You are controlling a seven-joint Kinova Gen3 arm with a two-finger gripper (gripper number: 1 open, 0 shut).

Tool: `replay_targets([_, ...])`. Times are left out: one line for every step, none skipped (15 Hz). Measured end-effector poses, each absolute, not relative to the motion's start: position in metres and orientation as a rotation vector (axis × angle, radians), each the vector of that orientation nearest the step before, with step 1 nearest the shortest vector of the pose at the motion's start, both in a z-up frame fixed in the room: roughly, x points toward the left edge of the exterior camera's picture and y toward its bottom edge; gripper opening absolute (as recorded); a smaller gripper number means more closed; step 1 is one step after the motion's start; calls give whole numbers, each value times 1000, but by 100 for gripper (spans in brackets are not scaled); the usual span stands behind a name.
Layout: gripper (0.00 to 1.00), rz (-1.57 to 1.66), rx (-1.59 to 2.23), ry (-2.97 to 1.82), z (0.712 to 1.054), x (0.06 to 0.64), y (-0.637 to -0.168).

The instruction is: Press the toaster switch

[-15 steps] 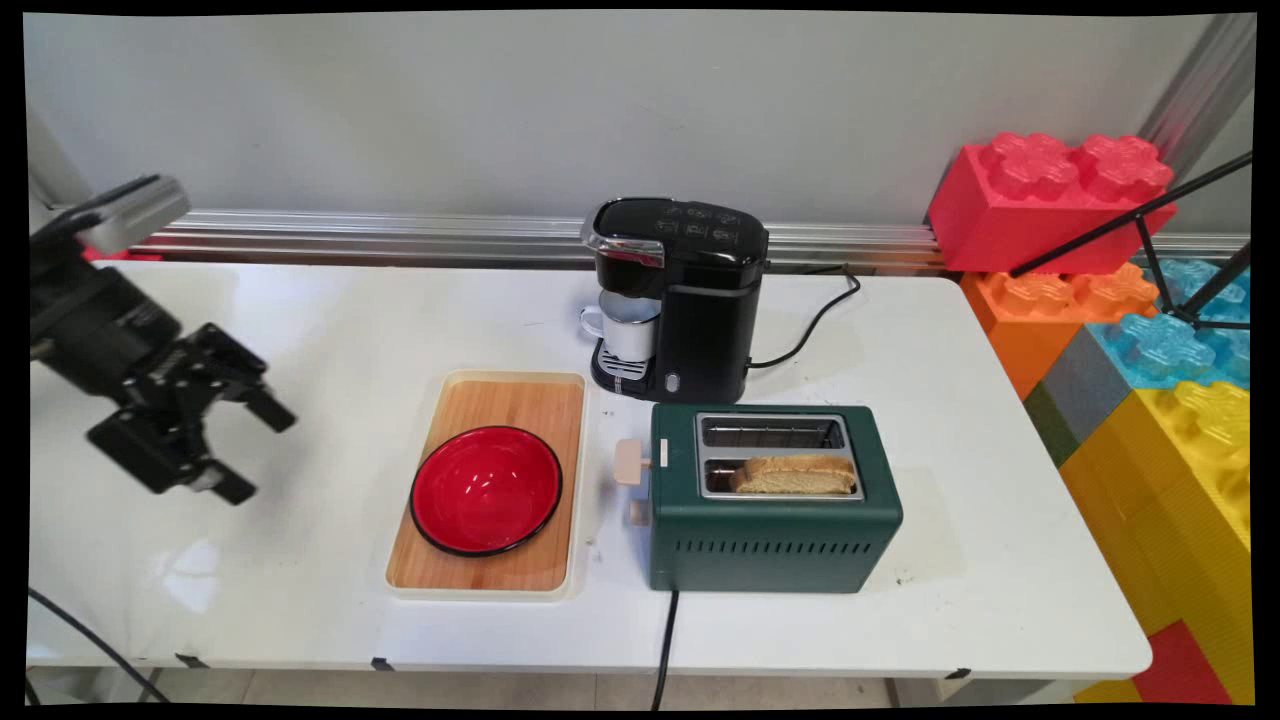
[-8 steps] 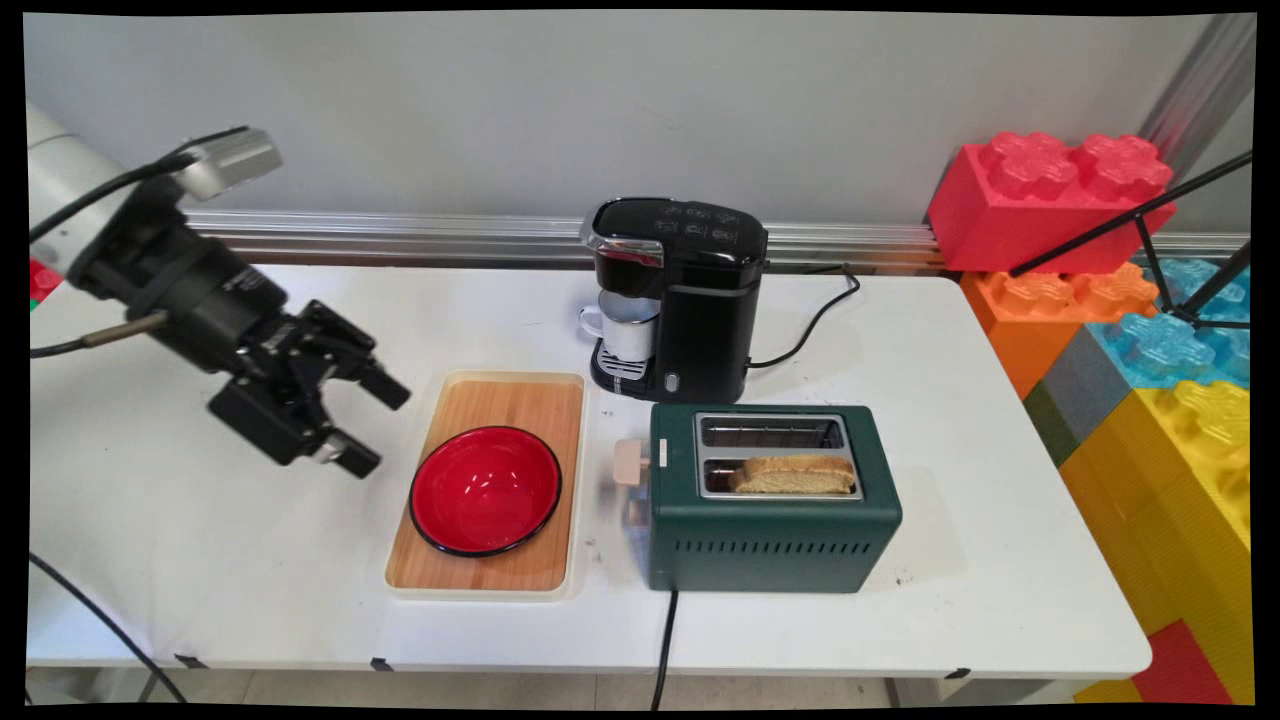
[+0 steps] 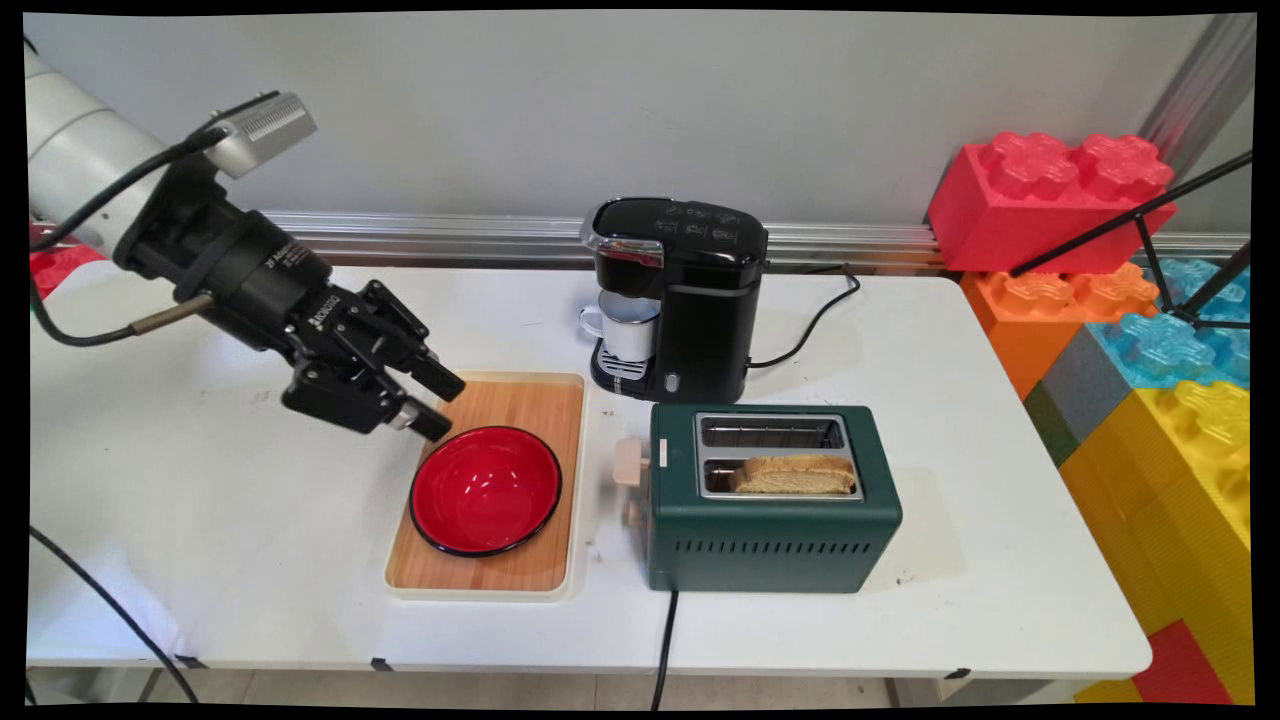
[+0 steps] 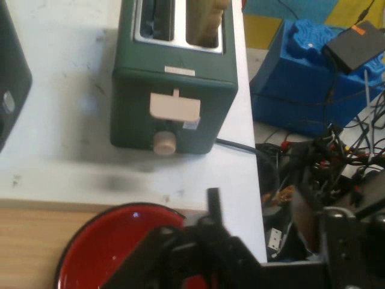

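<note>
Black and angular, the 2-finger gripper (image 3: 440, 402) now hangs over the far left corner of the pale-rimmed wooden tray (image 3: 520, 402), its tips just above the rim of the glossy red bowl with a black edge (image 3: 486, 489). A second ago it was well to the left of the tray, over bare table; it has since travelled right and slightly up toward the bowl. Its 2 fingers are spread apart with a clear gap between them, and they hold nothing.

The bowl sits in the middle of the tray, round, shallow and shiny. Just to the right of the tray stands a dark green, boxy metal toaster (image 3: 772, 497) with 2 slots on top. A slice of toasted bread (image 3: 795, 474) stands in the nearer slot; the farther slot is empty. A cream lever and a round cream knob (image 4: 164, 143) face the tray. Behind the tray's right corner is a black glossy coffee machine (image 3: 682, 296) with a white enamel mug (image 3: 626, 327) under its spout.

From the hand camera, the bowl's red rim lies just beyond the gripper's linkage, with the toaster's knob end farther ahead.
</note>
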State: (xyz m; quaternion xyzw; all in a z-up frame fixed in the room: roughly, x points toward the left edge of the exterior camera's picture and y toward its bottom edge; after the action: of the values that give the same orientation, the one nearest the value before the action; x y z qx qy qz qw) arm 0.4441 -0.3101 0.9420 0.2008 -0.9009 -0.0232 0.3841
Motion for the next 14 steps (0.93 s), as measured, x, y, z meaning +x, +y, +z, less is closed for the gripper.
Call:
replay_targets([0,-47,500,-2298,943,442,-311])
replay_targets([0,-38,491,-2299,944,440,-311])
replay_targets([0,-27,482,-2299,945,438,-312])
replay_targets([0,-18,475,-2299,946,436,-314])
replay_targets([0,-11,469,-2299,947,434,-315])
replay_targets([0,-4,462,-2298,947,431,-317])
replay_targets([0,2,455,-2297,947,429,-319])
replay_targets([0,6,449,-2296,946,427,-321])
replay_targets([0,10,441,-2294,944,424,-323])
replay_targets([0,15,435,-2291,942,421,-325])
replay_targets([0,18,430,-2286,939,419,-327])
replay_targets([0,22,424,-2280,933,416,-329])
replay_targets([0,27,418,-2275,927,412,-330])
replay_targets([0,31,414,-2270,920,409,-331])
